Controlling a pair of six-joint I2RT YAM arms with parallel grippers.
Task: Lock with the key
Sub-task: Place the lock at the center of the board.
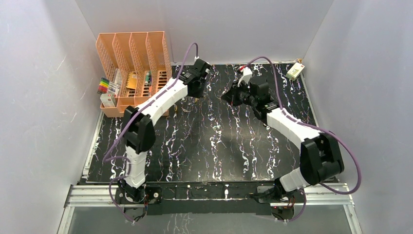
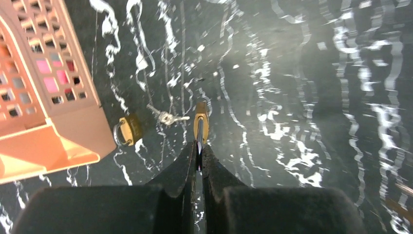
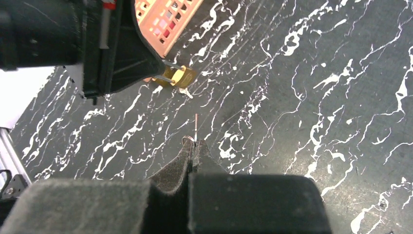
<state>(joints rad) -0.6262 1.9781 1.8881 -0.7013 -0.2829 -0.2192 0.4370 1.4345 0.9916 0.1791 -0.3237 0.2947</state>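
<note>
Starting nearest you, your right fingers (image 3: 181, 163) are pinched tight on a thin key (image 3: 196, 126) — its blade sticks out past the tips, over the dark marbled surface (image 3: 302, 97). Your left fingers (image 2: 185, 163) are likewise pressed together, gripping a brass lock (image 2: 200, 124) edge-on at their tips. Beyond it and to the left, a second lock (image 2: 127, 130) lies on the surface, just beside the corner of the orange rack (image 2: 58, 122). A small bunch of keys (image 2: 168, 117) lies near it — whether they touch it, you cannot tell.
</note>
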